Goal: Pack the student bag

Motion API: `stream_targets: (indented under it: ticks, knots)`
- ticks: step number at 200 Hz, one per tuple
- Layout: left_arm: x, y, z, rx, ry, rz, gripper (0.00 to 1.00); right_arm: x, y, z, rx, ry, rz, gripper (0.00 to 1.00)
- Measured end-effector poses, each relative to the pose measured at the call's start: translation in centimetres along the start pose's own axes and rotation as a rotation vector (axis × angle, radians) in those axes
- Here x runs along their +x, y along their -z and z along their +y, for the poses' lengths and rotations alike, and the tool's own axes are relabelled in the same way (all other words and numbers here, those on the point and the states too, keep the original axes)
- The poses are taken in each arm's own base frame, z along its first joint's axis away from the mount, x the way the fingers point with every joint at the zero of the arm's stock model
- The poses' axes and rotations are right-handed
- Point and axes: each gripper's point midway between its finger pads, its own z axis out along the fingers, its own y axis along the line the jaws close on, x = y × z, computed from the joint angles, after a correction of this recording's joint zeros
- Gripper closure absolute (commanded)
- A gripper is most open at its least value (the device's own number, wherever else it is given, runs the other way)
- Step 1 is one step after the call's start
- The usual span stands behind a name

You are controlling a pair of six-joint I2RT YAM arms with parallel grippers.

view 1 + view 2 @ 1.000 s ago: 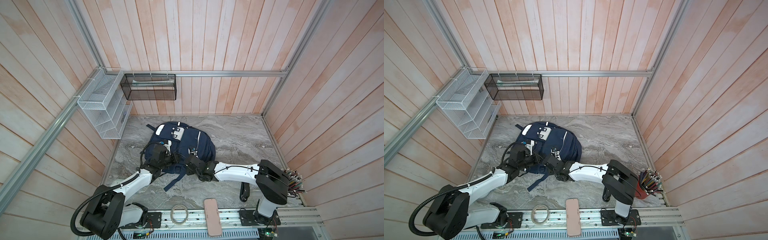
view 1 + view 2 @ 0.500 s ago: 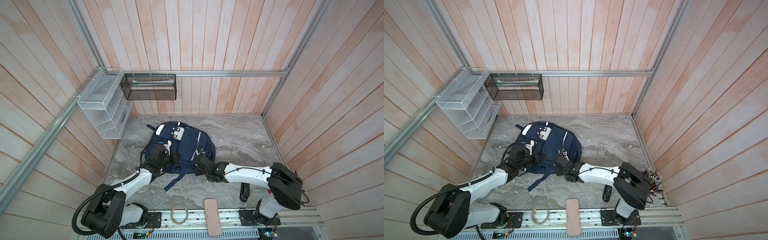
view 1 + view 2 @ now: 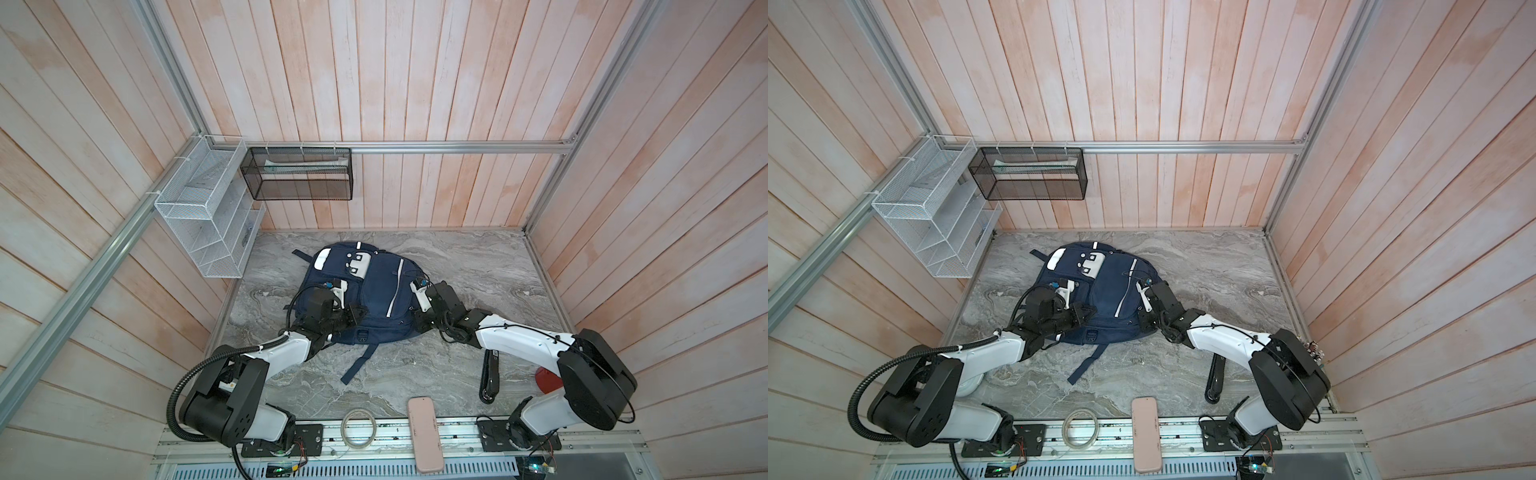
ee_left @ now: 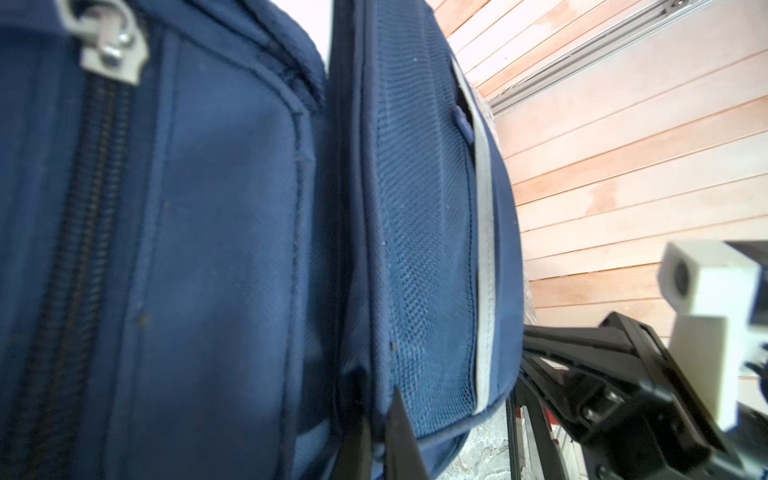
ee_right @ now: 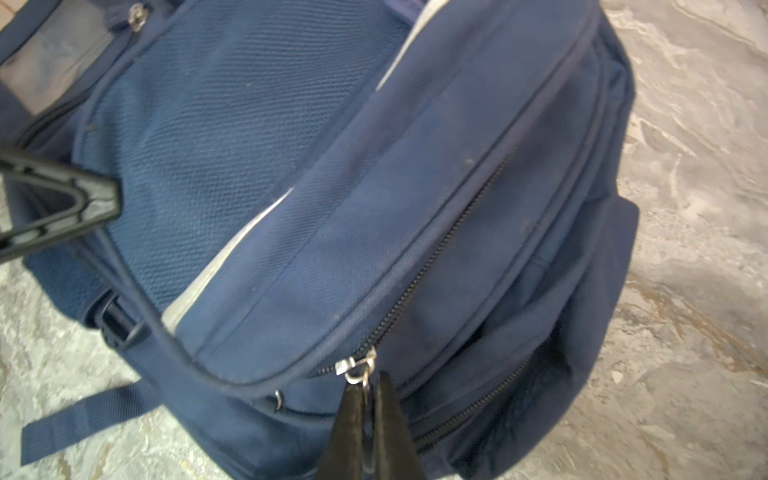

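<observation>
Student bag [image 3: 376, 291]: lies flat at the middle of the table [image 3: 478, 266].
Left gripper [image 4: 376, 440]: jaws closed, pinching a seam of the bag.
Right gripper [image 5: 368, 419]: jaws closed on the zipper pull [image 5: 360, 371].
Risk: if you tug off the track's line, the thin tab slips free; if the seam pinch gives, the bag drags instead of opening.

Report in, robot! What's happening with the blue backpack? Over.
Left gripper shut on student bag fabric. Right gripper shut on zipper pull. Bag flat on table. Thin black zipper track runs beside pull.
</observation>
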Motion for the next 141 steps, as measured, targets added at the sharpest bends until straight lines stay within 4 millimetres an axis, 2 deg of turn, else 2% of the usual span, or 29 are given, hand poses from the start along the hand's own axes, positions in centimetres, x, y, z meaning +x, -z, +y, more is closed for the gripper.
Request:
stream_targets:
  ticks: [13,32,56,79,98,120,141]
  knots:
    - [-0.7,-0.1,0.2,-0.009,0.003,-0.001,0.92,0.2,0.8,1.2,-0.02,0.022,-0.01,1.0]
    - [-2.1,-0.3,0.6,-0.03,0.008,-0.011,0.87,0.7,1.9,4.2,-0.069,0.056,-0.034,1.0]
    - [-4.5,-0.9,0.3,-0.039,-0.007,-0.047,0.82,2.1,1.2,8.6,-0.142,0.088,-0.022,1.0]
    - [-5.9,-0.3,-0.5,-0.032,-0.024,-0.093,0.58,2.5,-0.9,11.4,-0.165,0.089,0.011,1.0]
    - [-5.3,1.3,-0.8,-0.026,-0.031,-0.117,0.45,1.3,-2.1,12.3,-0.166,0.071,0.0,1.0]
    - [-3.2,3.0,-0.5,-0.012,-0.009,-0.114,0.37,-0.1,-2.2,13.0,-0.181,0.055,-0.034,1.0]
    - [-1.3,3.0,0.0,-0.001,0.021,-0.077,0.35,-0.2,-2.2,13.0,-0.186,0.051,-0.039,1.0]
